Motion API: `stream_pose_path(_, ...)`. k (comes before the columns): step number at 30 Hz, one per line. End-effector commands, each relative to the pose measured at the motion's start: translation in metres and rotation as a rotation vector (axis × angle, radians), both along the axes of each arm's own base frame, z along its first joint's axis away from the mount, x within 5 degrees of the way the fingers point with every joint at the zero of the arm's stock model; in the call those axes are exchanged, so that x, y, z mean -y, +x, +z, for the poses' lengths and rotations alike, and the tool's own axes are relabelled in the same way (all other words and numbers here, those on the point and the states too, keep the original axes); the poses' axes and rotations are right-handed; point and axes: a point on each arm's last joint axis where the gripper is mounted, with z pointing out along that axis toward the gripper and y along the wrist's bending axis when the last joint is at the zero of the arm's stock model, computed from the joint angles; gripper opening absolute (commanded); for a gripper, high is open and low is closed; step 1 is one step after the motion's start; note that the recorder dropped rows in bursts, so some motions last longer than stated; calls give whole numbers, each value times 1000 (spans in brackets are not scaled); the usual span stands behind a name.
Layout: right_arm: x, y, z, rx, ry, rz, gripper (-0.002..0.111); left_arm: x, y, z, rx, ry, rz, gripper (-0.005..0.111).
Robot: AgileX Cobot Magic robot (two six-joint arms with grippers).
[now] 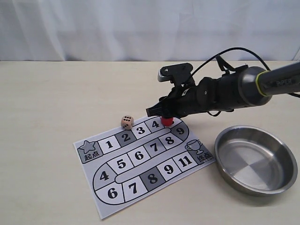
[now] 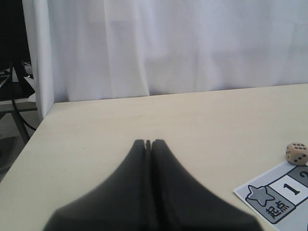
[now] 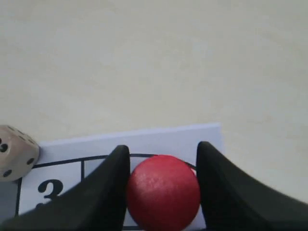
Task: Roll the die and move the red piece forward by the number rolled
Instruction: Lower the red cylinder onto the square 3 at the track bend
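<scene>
The die (image 1: 127, 122) rests on the board's edge, seemingly rolled; the right end effector (image 3: 163, 148) grips the red piece (image 3: 163, 192) at the die's three o'clock, advance apparently unfinished.

A white curtain (image 1: 140, 28) hangs in soft folds well behind the right gripper (image 1: 165, 118) and closes off the whole far side. A pale cream tabletop (image 1: 47, 93), matt and plain, spreads below that gripper and all around it. The light is soft and even, and shadows on the wood are faint. Ahead of the left gripper (image 2: 148, 142) the tabletop runs to the curtain's hem. Off to one side of that gripper, past the table's edge and the curtain's end, a dark gap shows a black frame (image 2: 17, 86) with cables above a grey floor (image 2: 8, 151).
</scene>
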Motion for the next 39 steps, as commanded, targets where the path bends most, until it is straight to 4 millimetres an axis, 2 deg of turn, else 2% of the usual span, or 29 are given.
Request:
stream_pose_path(1, 3, -1, 24, 37, 24, -5, 4, 0, 0, 0, 7, -7, -2, 0)
stream_pose_path(6, 4, -6, 42, 37, 32, 10, 4, 0, 0, 0, 7, -9, -2, 0)
stream_pose_path(12, 12, -14, 45, 49, 20, 7, 4, 0, 0, 0, 7, -9, -2, 0)
stream_pose_path(23, 38, -44, 17, 97, 14, -93, 4, 0, 0, 0, 7, -9, -2, 0)
stream_pose_path(31, 40, -50, 10, 111, 34, -129, 4, 0, 0, 0, 7, -9, -2, 0)
stream_pose_path(36, 32, -50, 8, 132, 58, -134, 4, 0, 0, 0, 7, -7, -2, 0)
stream_pose_path(39, 25, -53, -3, 116, 46, -116, 4, 0, 0, 0, 7, -7, -2, 0)
